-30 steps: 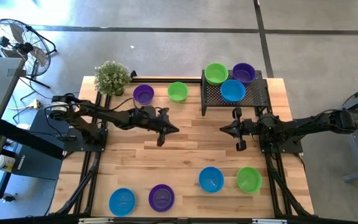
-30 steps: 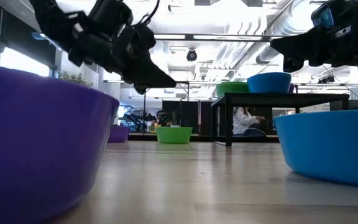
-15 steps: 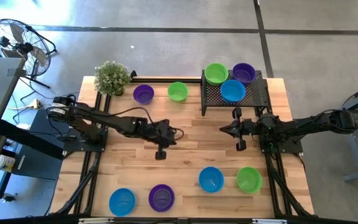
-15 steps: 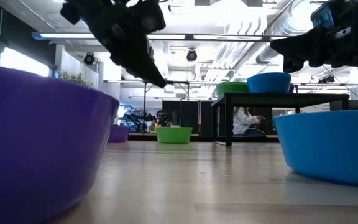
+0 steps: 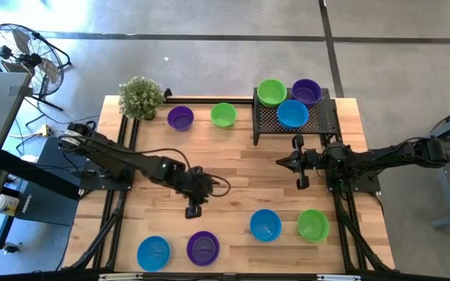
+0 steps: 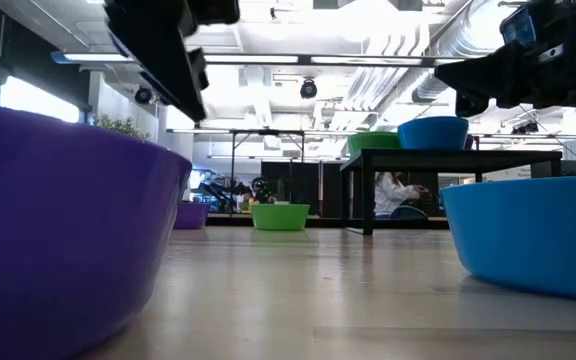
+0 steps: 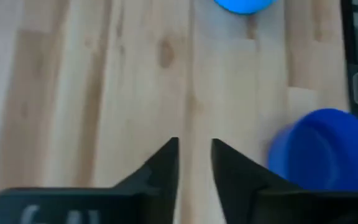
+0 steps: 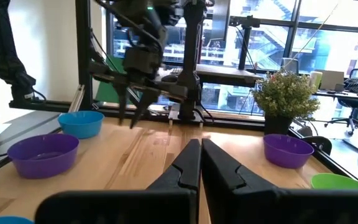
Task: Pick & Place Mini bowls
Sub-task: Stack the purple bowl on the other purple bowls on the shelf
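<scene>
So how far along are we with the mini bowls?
Looks done: a green bowl, purple bowl and blue bowl sit on the black rack. In hand: nothing; the left hand hovers open and empty above the table, the right hand waits shut by the rack. Left on the table: six bowls, back purple, back green, front-left blue, front purple, front-middle blue, front-right green.

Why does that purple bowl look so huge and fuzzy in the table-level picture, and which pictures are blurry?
Low view: the purple bowl sits right at the lens, so it looms large and soft; bright ceiling lights glare behind. Left wrist view: soft throughout, the blue bowl smeared. High view: sharp and evenly lit.
</scene>
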Robot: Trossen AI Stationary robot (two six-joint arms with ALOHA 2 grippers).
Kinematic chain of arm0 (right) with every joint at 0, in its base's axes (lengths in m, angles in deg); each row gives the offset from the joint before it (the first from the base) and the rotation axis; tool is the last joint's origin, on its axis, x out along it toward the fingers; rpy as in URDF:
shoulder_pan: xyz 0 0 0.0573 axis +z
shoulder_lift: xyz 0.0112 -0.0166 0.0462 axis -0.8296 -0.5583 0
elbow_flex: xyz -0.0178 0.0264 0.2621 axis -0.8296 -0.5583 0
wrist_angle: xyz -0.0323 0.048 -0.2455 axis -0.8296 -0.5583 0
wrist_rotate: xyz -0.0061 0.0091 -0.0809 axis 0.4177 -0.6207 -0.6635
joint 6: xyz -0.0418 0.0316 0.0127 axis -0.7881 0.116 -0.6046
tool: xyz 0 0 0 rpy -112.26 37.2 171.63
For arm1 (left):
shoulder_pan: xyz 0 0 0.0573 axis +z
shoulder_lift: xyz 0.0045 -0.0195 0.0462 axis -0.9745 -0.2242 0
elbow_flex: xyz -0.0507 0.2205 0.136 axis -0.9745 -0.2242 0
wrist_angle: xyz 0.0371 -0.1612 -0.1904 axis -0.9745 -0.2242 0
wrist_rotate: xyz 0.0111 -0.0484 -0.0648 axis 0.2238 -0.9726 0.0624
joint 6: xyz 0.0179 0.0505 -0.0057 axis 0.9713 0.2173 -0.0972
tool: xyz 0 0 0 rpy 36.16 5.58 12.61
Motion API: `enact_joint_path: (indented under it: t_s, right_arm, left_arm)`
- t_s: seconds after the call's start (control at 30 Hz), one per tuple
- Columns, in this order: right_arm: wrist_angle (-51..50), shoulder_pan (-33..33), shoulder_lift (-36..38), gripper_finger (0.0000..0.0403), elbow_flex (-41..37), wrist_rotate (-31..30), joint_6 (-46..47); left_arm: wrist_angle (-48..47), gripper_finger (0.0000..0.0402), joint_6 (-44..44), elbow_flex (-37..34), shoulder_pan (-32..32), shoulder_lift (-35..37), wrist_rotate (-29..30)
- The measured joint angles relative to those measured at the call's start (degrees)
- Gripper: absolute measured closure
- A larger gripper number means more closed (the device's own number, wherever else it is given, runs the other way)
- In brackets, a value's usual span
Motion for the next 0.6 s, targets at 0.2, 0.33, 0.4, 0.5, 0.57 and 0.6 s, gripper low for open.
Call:
enact_joint_path:
  t_s: [0.2,0.33,0.4,0.5,0.57,0.6]
  right_arm:
    - [0.02,0.0,0.0,0.0402,0.0,-0.15,-0.69]
    - [0.03,0.0,-0.02,0.0401,0.0,-0.15,-1.07]
    - [0.33,0.0,-0.02,0.0401,0.0,-0.13,-1.15]
    - [0.4,0.0,-0.04,0.0402,0.0,-0.13,-1.25]
    - [0.42,0.0,-0.04,0.0402,0.0,-0.15,-1.2]
    - [0.44,0.0,-0.04,0.0401,0.0,-0.13,-1.18]
  left_arm:
    - [-1.43,0.0228,-9.33,2.08,-5.61,-1.99,0.04]
    - [-4.18,0.0214,-14.16,5.41,-8.54,-5.47,0.15]
    - [-4.67,0.0213,-15.67,7.56,-9.57,-7.53,0.14]
    - [-7.83,0.0213,-17.01,9.57,-10.68,-11.14,-0.13]
    - [-7.92,0.0213,-17.32,11.32,-10.7,-12.93,-0.66]
    - [-7.57,0.0213,-17.67,11.66,-10.67,-13.46,-0.94]
